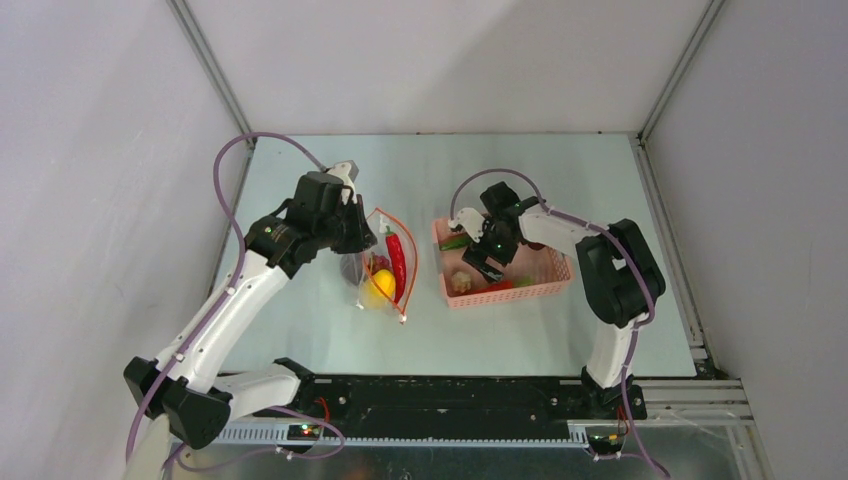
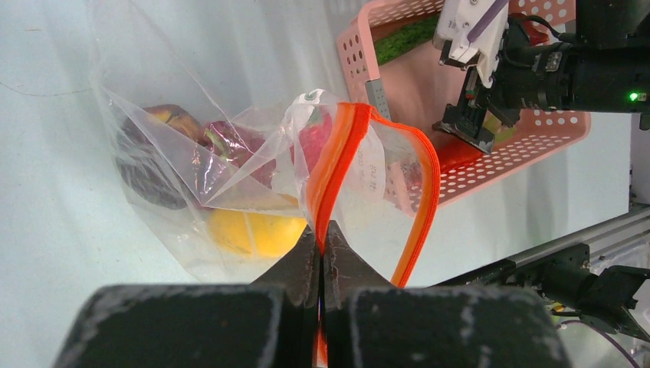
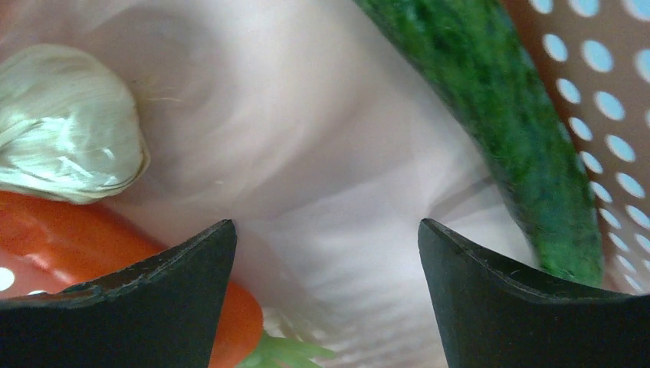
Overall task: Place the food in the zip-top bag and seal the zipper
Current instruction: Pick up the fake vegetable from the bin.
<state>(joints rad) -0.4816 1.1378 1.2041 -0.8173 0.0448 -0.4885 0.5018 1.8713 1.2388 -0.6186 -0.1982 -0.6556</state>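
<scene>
Two arms split the work in the top view: the left arm (image 1: 238,292) holds the zip-top bag (image 1: 372,292) by its mouth on the table (image 1: 320,335), red chili (image 1: 397,258) and yellow lemon-like fruit (image 1: 381,286) inside, while the right arm (image 1: 560,230) dips into the pink mesh basket (image 1: 500,294) alongside. From the left wrist, the left fingers (image 2: 295,264) are clenched on the zipper (image 2: 337,165), mouth gaping. From the right wrist, the right fingers (image 3: 153,284) are spread and empty over bare basket floor; shifting toward the long green pod (image 3: 506,130) and straddling its width should give a sure pinch.
</scene>
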